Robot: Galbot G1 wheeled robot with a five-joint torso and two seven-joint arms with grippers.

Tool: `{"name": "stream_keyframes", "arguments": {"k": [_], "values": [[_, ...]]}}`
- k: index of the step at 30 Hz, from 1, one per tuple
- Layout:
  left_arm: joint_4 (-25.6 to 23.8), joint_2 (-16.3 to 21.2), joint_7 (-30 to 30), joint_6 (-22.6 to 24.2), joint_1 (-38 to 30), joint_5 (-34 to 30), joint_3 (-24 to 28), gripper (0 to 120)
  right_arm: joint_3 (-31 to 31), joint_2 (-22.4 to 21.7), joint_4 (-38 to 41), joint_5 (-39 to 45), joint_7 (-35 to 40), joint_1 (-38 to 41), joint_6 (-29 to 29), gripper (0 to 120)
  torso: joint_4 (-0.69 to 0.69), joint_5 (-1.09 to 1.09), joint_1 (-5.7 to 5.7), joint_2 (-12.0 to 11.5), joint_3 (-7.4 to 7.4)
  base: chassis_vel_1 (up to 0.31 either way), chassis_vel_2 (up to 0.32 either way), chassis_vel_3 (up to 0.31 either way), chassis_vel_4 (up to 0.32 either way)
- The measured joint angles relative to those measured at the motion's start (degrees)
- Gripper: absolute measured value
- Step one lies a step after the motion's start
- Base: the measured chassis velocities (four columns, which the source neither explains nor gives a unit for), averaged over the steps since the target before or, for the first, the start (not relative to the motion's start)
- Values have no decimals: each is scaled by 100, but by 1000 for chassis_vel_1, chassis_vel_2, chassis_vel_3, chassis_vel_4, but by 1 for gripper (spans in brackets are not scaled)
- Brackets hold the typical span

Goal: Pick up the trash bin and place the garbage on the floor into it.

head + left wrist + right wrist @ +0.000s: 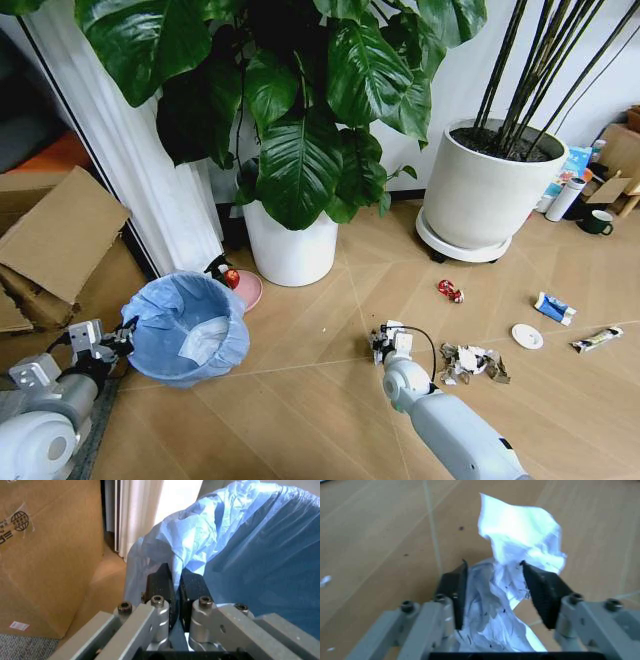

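The trash bin [185, 330], a small round bin lined with a crinkled light-blue bag, is at the lower left of the head view with a white tissue [205, 340] inside. My left gripper [125, 338] [175, 573] is shut on its bag-covered rim [200, 551]. My right gripper [385, 345] [492, 564] is low over the floor [320, 400], closing on a crumpled white tissue [520, 528]. More garbage lies to its right: a metallic scrap [470, 362], a crushed red can [450, 290], a white lid [527, 336], a blue-white wrapper [553, 308] and a small tube [597, 340].
Two large white planters [291, 250] [485, 190] stand behind. A spray bottle [222, 270] and pink dish [248, 290] sit just beyond the bin. Cardboard [60, 235] leans at the left. A white bottle [565, 198] and mug [598, 222] are at the far right.
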Motion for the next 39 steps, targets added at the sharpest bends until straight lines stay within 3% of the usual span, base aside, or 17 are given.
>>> {"name": "stream_keyframes", "arguments": {"k": [1,10,19,24,27,30,31,33,35,36,39], "values": [[0,0,0,0,0,0,0,0,0,0,0,0,0,0,0,39,0,0,0,0,0,0,0,0,0],[57,12,-32,13,-82,-15,25,0,57,-306,133,253,276,-25,-154,1,-1,0,0,0,0,0,0,0,0],[91,25,-36,14,-97,-15,42,0,115,-465,244,284,288,-101,-152,0,0,0,0,0,0,0,0,0,0],[129,43,-36,14,-117,-15,66,0,215,-859,804,192,143,-302,-71,0,0,1,0,0,0,0,0,0,0],[151,71,-36,14,-125,-28,74,0,226,-1170,1113,-92,-496,-405,293,0,-1,0,0,0,0,0,0,0,0],[182,120,-36,14,-127,-42,101,0,-5,-1570,1477,131,-2421,-360,1413,0,-3,1,0,0,-1,0,0,0,0],[182,120,-36,14,-127,-42,101,0,-5,-1570,1477,131,-2421,-360,1413,0,-3,1,0,0,-1,0,0,0,0],[202,134,-37,14,-137,-45,123,0,-261,-1661,1458,365,-3931,-49,2127,0,0,-1,0,0,-1,0,0,0,0],[206,152,-40,15,-140,-49,144,0,-478,-1674,1433,740,-4846,207,2417,0,1,0,0,0,0,0,0,0,0],[206,152,-40,15,-140,-49,144,0,-478,-1674,1433,740,-4846,207,2417,0,1,0,0,0,0,0,0,0,0],[206,231,-41,21,-140,-83,198,0,-799,-1545,1369,1410,-6528,715,2628,0,0,-2,0,0,0,0,0,0,0]]}}
